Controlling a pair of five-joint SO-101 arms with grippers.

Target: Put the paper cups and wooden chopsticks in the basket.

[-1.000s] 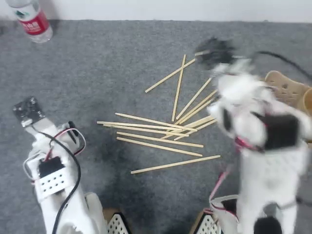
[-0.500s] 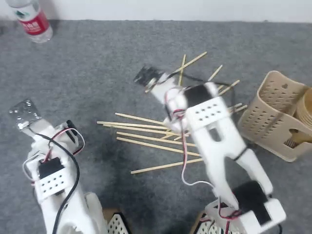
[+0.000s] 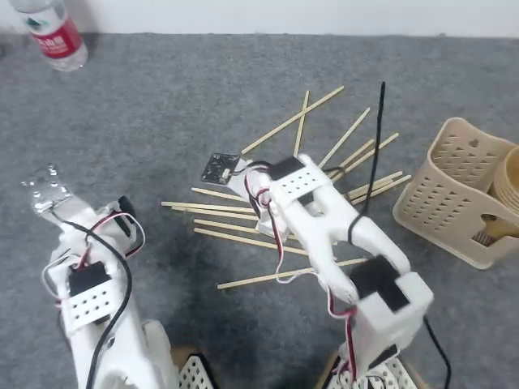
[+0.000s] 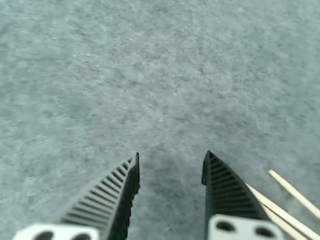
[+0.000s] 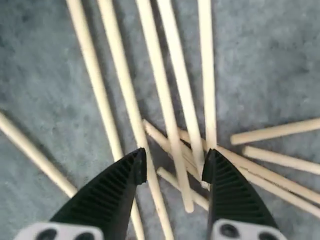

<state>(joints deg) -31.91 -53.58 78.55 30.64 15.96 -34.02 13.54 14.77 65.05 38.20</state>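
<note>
Evidently the right arm [image 3: 324,227] has swung left within the last second. It was a blur at the far right end of the pile beside the basket [image 3: 442,203], and it now stands over the middle of the desk [image 3: 178,97]. The right gripper [image 5: 175,157] is low over the wooden chopsticks [image 3: 293,120], jaws moderately parted, straddling several sticks and holding nothing. You should read this as a fresh pick being lined up, not a delivery.

The left arm [image 3: 89,292] has barely shifted at the near left. The left gripper [image 4: 170,160] has its jaws parted over bare desk, empty, with a few stick ends near it on the pile side. The sticks lie as they did, all outside the basket. The paper cups [image 3: 509,182] stand stacked inside it.

As to room, open desk lies far and left of the pile. The basket sits at the right edge of the high view, well apart from the right jaws, so your carry would run rightward over the fanned stick ends. Note the black cable [image 3: 379,138] rising between pile and basket. A bottle [image 3: 53,32] stands at the far left corner, well apart from both arms.
</note>
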